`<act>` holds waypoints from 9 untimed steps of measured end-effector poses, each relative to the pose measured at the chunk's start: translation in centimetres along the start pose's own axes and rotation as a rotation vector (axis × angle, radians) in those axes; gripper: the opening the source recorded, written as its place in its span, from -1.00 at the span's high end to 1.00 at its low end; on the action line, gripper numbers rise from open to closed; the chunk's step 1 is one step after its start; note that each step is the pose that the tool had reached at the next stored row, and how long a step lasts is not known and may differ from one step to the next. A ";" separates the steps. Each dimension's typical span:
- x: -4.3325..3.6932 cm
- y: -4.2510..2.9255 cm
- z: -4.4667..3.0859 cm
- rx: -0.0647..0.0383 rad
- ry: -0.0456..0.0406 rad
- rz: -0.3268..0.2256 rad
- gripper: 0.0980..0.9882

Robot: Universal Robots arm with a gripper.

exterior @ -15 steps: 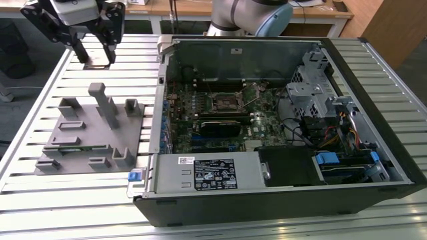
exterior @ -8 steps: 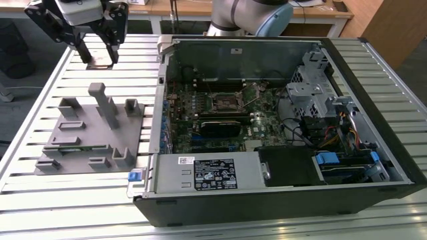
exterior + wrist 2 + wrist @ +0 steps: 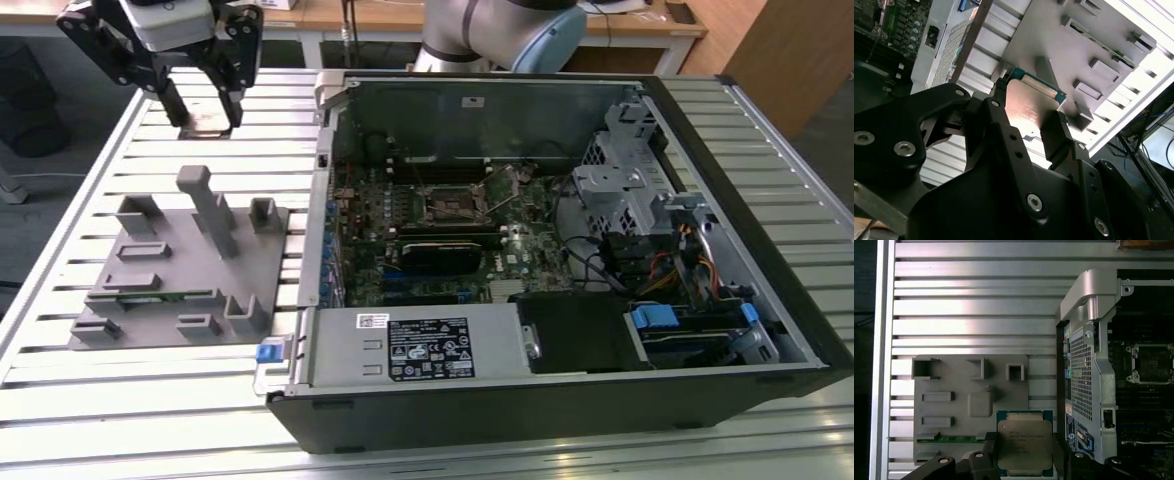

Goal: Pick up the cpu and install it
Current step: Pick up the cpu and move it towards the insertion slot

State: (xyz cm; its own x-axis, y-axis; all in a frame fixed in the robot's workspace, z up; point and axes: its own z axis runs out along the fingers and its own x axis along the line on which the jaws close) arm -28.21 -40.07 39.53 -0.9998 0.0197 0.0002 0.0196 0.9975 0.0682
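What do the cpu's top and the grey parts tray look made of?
The cpu: likely a brushed metal lid, given its silvery sheen and glare, on a green board rim. The parts tray: matte grey plastic, probably moulded or printed; uniform colour, no glare.

The cpu has a silver-white top with a green rim. The gripper is black. The fixture plate is plain grey. The table shows silver parallel slats.
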 end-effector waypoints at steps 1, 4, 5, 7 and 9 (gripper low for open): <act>-0.07 0.00 0.00 0.000 0.0000 0.000 0.04; -0.27 0.01 0.01 0.000 0.0000 0.000 0.04; -0.34 0.01 0.01 0.000 0.0001 0.000 0.04; -0.47 0.01 0.01 0.000 0.0000 0.000 0.04; -0.61 0.01 0.02 0.000 0.0000 0.000 0.04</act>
State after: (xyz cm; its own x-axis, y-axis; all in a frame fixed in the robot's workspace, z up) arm -27.60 -40.07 39.50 -0.9998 0.0197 0.0002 0.0197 0.9975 0.0682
